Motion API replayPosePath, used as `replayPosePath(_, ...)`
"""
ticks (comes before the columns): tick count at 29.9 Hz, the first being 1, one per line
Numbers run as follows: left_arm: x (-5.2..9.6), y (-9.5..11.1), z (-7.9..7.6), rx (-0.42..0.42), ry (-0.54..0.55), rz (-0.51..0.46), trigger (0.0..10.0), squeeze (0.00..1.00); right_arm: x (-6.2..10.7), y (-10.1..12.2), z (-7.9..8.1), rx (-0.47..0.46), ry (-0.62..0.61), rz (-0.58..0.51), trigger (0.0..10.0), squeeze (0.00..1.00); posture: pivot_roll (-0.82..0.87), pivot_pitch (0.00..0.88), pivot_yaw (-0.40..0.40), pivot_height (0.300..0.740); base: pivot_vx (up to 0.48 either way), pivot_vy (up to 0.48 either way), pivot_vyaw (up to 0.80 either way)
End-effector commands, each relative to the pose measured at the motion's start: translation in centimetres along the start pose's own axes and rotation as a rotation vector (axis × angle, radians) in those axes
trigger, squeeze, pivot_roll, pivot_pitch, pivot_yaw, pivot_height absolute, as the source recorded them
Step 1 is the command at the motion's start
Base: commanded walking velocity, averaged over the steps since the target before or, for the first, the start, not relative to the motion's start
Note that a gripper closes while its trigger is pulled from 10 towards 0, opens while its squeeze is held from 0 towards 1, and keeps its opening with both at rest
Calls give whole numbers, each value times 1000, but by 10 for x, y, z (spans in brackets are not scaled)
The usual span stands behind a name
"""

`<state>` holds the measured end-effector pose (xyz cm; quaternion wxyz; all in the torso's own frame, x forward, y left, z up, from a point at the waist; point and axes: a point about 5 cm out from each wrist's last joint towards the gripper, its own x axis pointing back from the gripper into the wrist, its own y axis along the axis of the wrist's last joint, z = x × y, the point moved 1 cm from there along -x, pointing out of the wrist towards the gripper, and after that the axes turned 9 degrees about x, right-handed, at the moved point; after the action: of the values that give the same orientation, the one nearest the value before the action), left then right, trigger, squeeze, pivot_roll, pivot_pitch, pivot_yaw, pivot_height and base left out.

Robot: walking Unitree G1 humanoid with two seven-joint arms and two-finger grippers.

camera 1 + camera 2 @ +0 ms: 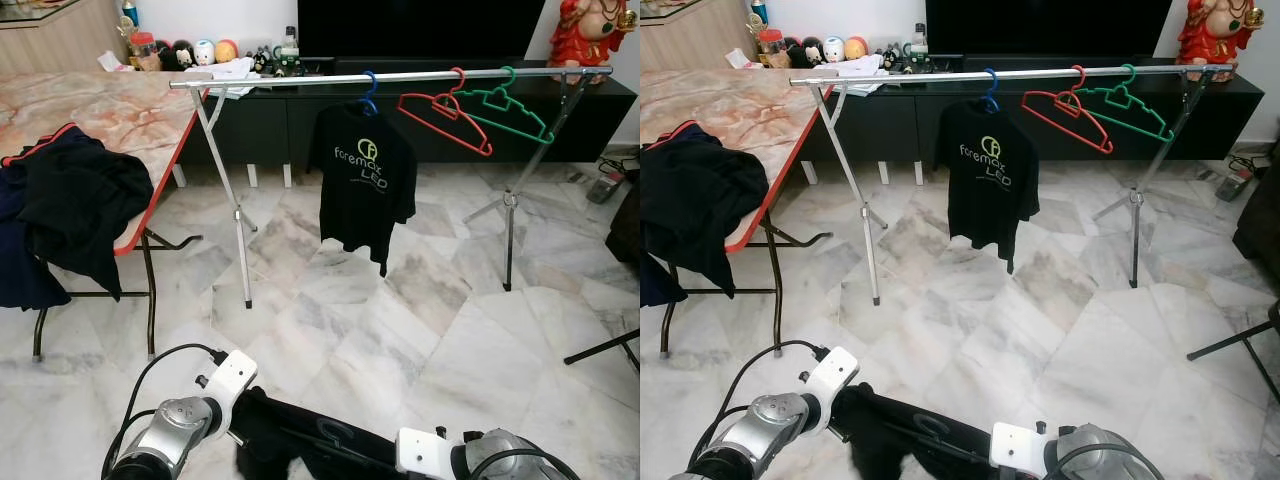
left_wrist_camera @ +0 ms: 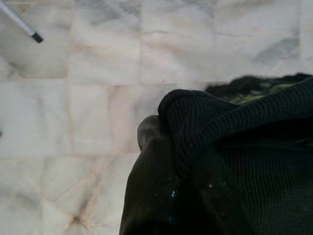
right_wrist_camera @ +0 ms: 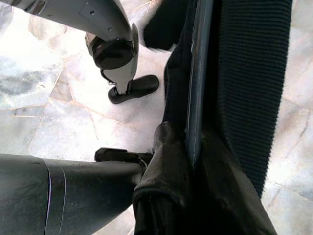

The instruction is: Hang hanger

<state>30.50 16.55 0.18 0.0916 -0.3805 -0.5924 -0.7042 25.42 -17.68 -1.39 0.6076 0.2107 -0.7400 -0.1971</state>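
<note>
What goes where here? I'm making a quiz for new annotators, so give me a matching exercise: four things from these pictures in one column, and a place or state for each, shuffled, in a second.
Things
1. red hanger
2. black T-shirt with the logo
3. dark clothes pile
4. black garment on a hanger

Places or states
A. lying on the marble-topped table
B. held between the robot's arms, low in front
C. hanging bare on the rail, next to the green hanger
D. hanging from the rail on a blue hanger

Pairs: 1-C, 2-D, 3-A, 4-B
</note>
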Motion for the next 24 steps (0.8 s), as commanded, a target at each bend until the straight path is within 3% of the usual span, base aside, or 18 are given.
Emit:
replayPosePath(1,6,-6,22,-22,122,50,8431,0,4,-10,6,-10,26,33,0,0,-28,90,12,740,0,0,0)
replayPosePath(2,8,-11,26,-35,136,87,0,0,5,-10,3,-11,11,37,0,0,-28,90,12,740,0,0,0)
replayPosePath(10,14,-29,34,-73,196,181,0,0,9,-6,-4,-28,-26,0,0,0,-27,91,13,740,0,0,0)
replayPosePath(11,16,-38,37,-109,219,232,0,0,13,-3,-9,-33,-51,-34,0,0,-31,91,13,740,0,0,0)
replayPosePath(16,18,-44,38,-165,214,287,0,0,19,-5,-14,-21,-76,-18,0,0,-33,91,13,740,0,0,0)
replayPosePath(17,20,-48,39,-211,221,318,0,0,22,-5,-18,-35,-99,-28,0,0,-33,91,13,740,0,0,0)
replayPosePath(18,20,-48,39,-219,223,316,0,0,23,-5,-19,-39,-105,-30,0,0,-34,90,14,740,0,0,0)
replayPosePath(21,17,-39,36,-139,203,247,0,0,24,-7,-19,-27,-99,-13,0,0,-35,91,13,740,0,0,0)
replayPosePath(24,17,-36,39,-212,224,254,0,0,23,-7,-18,-28,-95,-14,0,0,-31,91,14,740,0,0,0)
